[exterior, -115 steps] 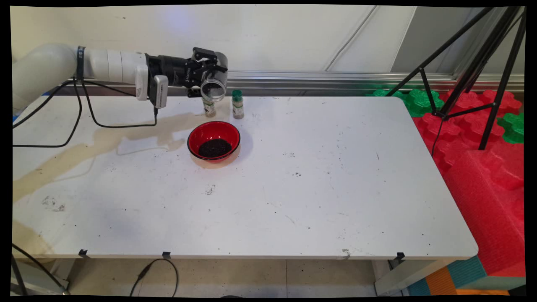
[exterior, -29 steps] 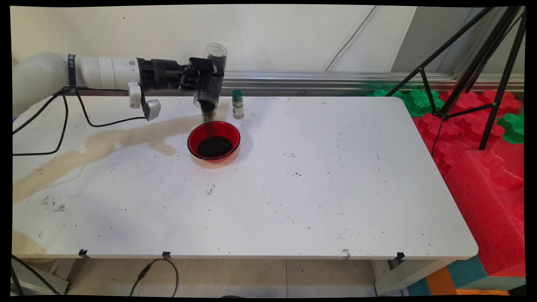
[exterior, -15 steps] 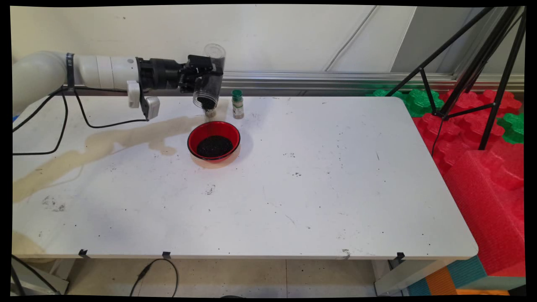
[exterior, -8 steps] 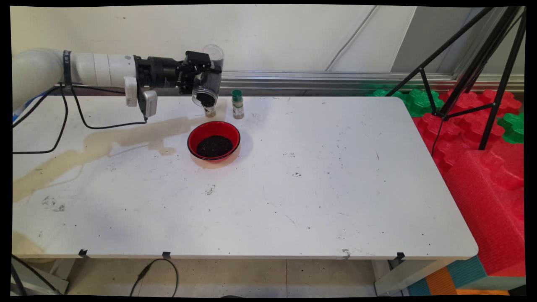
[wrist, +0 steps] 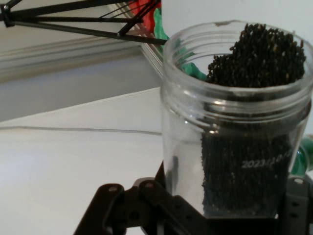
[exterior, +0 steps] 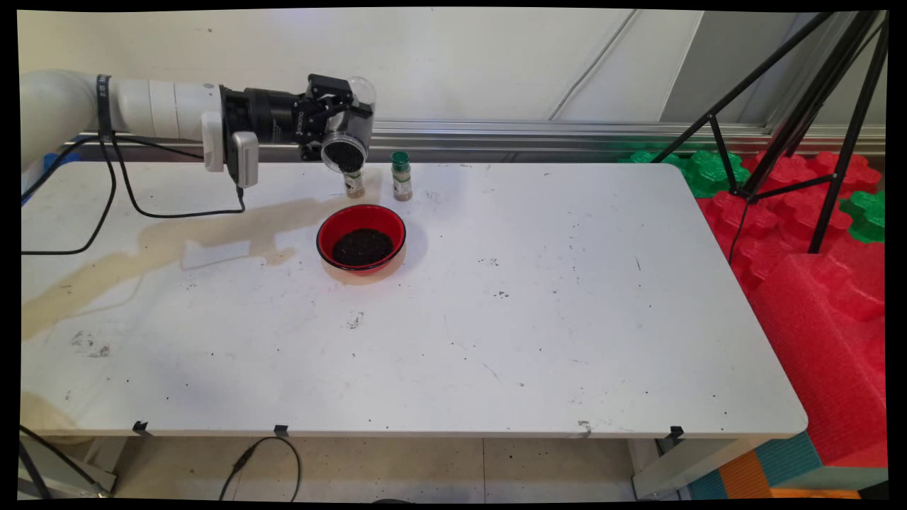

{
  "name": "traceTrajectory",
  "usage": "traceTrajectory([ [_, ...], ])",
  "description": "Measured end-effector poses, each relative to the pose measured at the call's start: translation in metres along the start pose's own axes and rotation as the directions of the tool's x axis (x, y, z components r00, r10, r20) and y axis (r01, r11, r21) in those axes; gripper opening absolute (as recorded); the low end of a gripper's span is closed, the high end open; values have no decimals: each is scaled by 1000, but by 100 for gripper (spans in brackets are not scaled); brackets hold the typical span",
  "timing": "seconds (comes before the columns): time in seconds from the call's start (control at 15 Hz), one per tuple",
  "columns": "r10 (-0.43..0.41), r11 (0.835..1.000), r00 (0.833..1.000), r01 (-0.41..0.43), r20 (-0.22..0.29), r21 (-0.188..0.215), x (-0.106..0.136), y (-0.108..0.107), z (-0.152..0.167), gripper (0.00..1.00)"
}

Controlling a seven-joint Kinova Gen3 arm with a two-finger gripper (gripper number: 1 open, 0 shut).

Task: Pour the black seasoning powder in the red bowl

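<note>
The gripper (exterior: 339,126) clamped a tilted jar (exterior: 347,136) of seeds near the tabletop's far edge; steady tilting over the bowl (exterior: 361,238) would limit spills.

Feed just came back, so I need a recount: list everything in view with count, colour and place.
jar: 1, clear, dark seeds inside, tilted, held above the table's far side.
bowl: 1, red, holding dark seeds, on the table below the jar.
spice bottle: 1, green cap, behind the bowl.
small bottle: 1, left of the spice bottle, top hidden by the jar.
table: 1, white.
tripod: 1, black, far right.
foam blocks: several, red and green, right.
pincer: 1, black, shut on jar.
</note>
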Motion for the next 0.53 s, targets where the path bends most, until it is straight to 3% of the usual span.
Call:
traceTrajectory([
  [0.27, -101, 995, 995, 101, -11, -3, 3, -11, -4, 0],
  [0.53, -210, 978, 977, 210, -22, -13, 7, -24, -10, 0],
])
